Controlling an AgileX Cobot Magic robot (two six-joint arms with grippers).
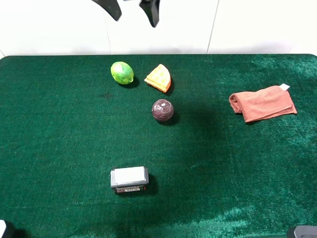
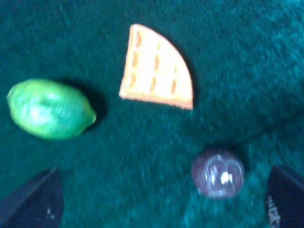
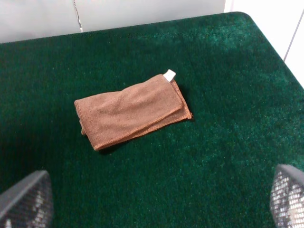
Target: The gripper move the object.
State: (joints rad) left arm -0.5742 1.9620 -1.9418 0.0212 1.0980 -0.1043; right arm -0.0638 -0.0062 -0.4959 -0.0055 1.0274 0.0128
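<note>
The object is a quarter-wedge toy waffle (image 1: 158,78) with a yellow-orange grid top, lying on the green cloth at the back middle. It also shows in the left wrist view (image 2: 156,69). My left gripper (image 1: 131,10) hangs high above the back of the table, open and empty, its two black fingers spread wide. In the left wrist view the left gripper (image 2: 159,204) is above and apart from the waffle. My right gripper (image 3: 156,202) is open and empty, over bare cloth near a brown towel.
A green lime (image 1: 122,72) lies left of the waffle, and a dark maroon ball (image 1: 162,110) lies just in front of it. A folded brown towel (image 1: 262,103) lies at the right. A small grey-and-white box (image 1: 129,179) stands nearer the front.
</note>
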